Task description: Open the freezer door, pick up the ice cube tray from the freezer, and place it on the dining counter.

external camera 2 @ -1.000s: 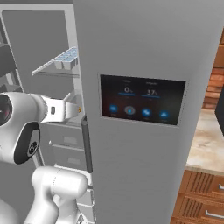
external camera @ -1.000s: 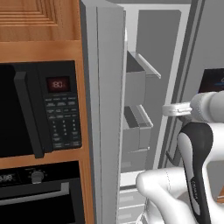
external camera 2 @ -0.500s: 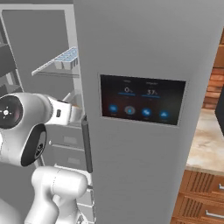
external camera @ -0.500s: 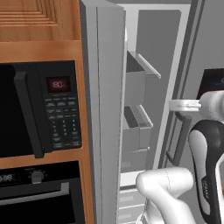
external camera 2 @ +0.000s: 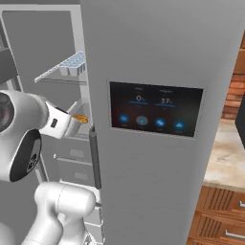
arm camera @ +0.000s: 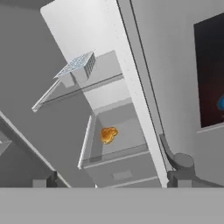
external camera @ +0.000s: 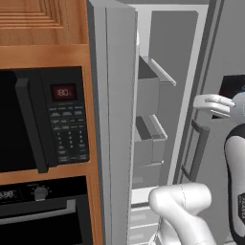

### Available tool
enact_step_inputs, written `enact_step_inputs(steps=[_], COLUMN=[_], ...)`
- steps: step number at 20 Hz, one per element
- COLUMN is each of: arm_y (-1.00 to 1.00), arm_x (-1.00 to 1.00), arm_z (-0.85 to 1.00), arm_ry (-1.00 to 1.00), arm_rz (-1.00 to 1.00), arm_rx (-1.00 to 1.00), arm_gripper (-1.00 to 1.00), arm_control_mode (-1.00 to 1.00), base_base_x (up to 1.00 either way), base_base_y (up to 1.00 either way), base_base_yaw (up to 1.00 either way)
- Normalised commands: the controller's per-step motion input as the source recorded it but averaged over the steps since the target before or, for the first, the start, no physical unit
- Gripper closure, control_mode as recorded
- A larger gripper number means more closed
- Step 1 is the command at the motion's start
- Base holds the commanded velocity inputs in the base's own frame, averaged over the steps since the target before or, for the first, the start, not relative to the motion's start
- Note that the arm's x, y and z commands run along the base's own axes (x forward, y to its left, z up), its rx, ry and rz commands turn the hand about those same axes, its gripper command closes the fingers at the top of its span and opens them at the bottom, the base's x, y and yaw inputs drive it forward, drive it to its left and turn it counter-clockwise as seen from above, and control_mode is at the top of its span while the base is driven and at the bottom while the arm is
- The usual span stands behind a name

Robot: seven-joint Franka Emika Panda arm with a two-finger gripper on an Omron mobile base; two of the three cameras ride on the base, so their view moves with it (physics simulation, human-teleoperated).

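The freezer door [external camera: 112,119] stands swung open to the left, edge-on, with grey bins on its inner side. Inside the white freezer [external camera 2: 28,48], the ice cube tray [external camera 2: 72,62] lies at the front of a high shelf; it also appears as a pale blue tray [arm camera: 81,65] at the upper left of the hand view. My gripper [arm camera: 113,180] is open and holds nothing. It sits in front of the freezer opening, below the tray and well short of it. My white wrist [external camera 2: 57,123] reaches in from the left at bin height. The dining counter is out of view.
An orange item [arm camera: 108,134] lies in a freezer bin under the tray shelf. The fridge door with the dark touchscreen [external camera 2: 155,110] and its bar handle [external camera 2: 95,158] is shut just right of the opening. A microwave [external camera: 43,119] and oven sit left of the open door.
The arm's upper part has swung to the right in the left base view and the hand has lifted slightly. The jaws stay wide open. The tray has not moved.
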Motion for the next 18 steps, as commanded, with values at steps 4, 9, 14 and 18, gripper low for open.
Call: enact_step_inputs(steps=[4,9,14,18], arm_y=[0.12,0.30,0.25,0.00], arm_x=[-0.08,-0.05,-0.02,0.11], arm_z=[0.34,0.26,0.07,0.00], arm_ry=[0.07,0.05,0.01,0.00], arm_rz=[-0.12,-0.14,-0.17,-0.13], arm_rx=[0.16,0.15,0.18,0.30], arm_gripper=[-1.00,-1.00,-1.00,-1.00], arm_control_mode=[-1.00,-1.00,-1.00,-1.00], base_base_x=[0.00,0.00,0.00,0.00], base_base_y=[0.00,0.00,0.00,0.00], base_base_yaw=[0.00,0.00,0.00,0.00])
